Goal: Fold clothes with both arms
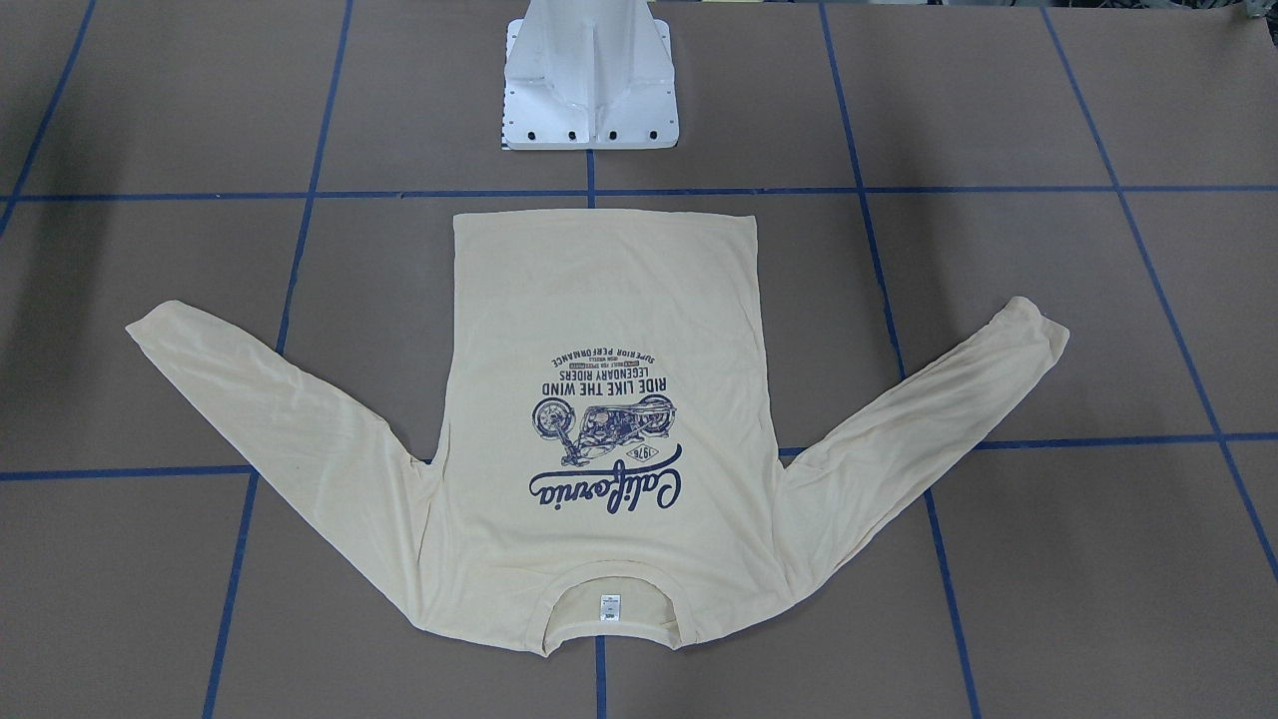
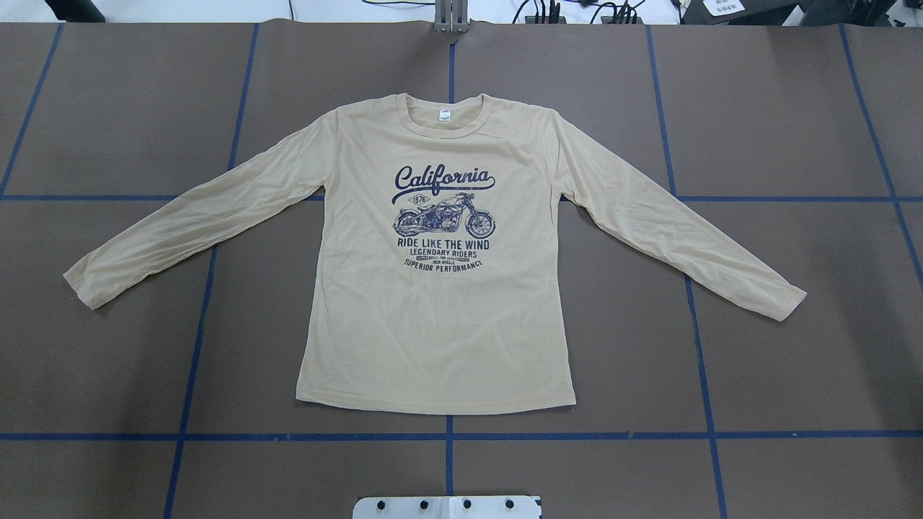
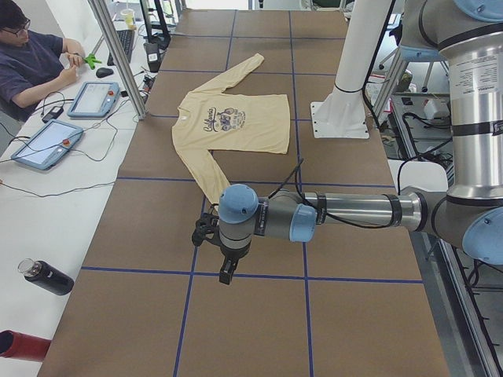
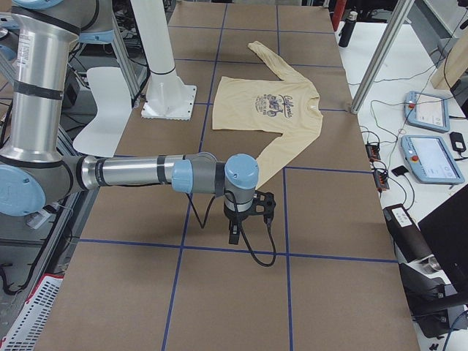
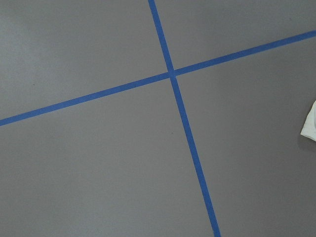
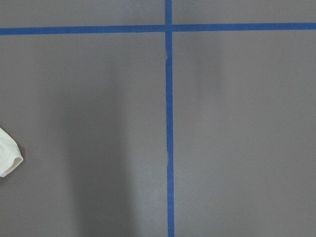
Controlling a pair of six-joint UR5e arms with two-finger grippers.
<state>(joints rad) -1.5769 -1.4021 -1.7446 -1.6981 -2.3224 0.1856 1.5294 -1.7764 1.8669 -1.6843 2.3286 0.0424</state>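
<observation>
The long-sleeved T-shirt (image 2: 433, 339) lies flat mid table (image 2: 793, 108), collar (image 2: 447, 109) at 12 o'clock, sleeves (image 2: 195, 216) toward 8 and 4, likely for mirrored grasps. The left claw (image 3: 226, 275) and right claw (image 4: 234, 237) hang past the sleeve ends. I cannot tell how wide they are.

Brown table (image 2: 793, 108) — perhaps paper-covered — blue gridlines (image 2: 108, 197)

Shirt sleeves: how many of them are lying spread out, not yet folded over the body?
2. One sleeve stretches out toward the robot's left, the other sleeve toward its right. Both lie flat and in full view; nothing hides them.
</observation>
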